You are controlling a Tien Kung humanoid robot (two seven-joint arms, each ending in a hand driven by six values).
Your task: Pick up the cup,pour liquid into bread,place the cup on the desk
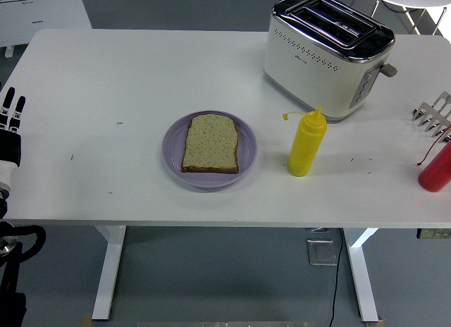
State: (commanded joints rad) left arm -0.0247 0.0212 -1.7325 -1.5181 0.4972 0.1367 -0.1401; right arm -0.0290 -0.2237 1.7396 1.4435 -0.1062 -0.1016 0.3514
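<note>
The yellow bottle (306, 144), the nearest match to the task's cup, stands upright on the table (141, 66), just right of the plate (209, 177), its cap flipped off the nozzle and hanging on its tether. The bread (211, 143) lies flat on the plate; no liquid can be made out on its surface. This layout fits two stages: bottle awaiting pickup, or bottle set back down after pouring. The pictures do not settle which. The left hand (10, 122) sits at the table's left edge, well apart from the bottle, fingers extended upward, released, holding nothing. The right hand is out of view. A red bottle (435, 169) stands at the right edge; a toaster (325, 53) stands behind the yellow bottle.
</note>
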